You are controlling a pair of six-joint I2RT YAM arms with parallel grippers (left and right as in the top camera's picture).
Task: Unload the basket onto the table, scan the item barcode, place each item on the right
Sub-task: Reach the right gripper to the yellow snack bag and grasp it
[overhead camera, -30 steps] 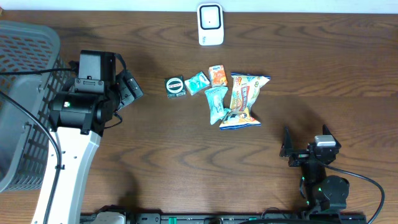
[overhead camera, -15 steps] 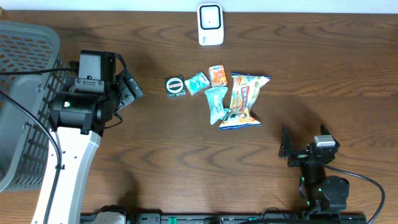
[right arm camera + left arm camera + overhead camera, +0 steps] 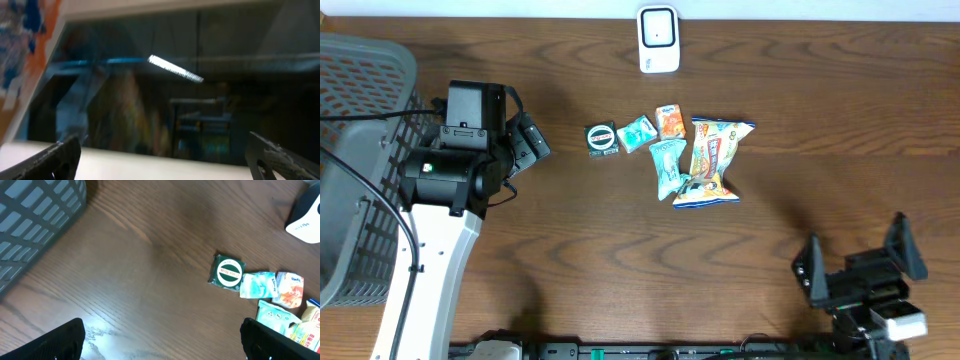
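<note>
Overhead shows the round green-labelled packet (image 3: pixel 602 139) lying just in front of the scanner (image 3: pixel 658 40), a little to its left. My left gripper (image 3: pixel 538 142) hangs wide open and empty further left of the scanner. My right gripper (image 3: pixel 857 258), also spread and empty, sits well away from it. I judge the left should pinch the packet by its edges, keeping the printed faces uncovered for the scanner.

Overhead: straight down, whole tabletop (image 3: pixel 620 250). Left wrist: close, slanted, snack packets (image 3: pixel 256 284) at 3 o'clock, shared with overhead. Right wrist: aimed off the tabletop, blurred.
</note>
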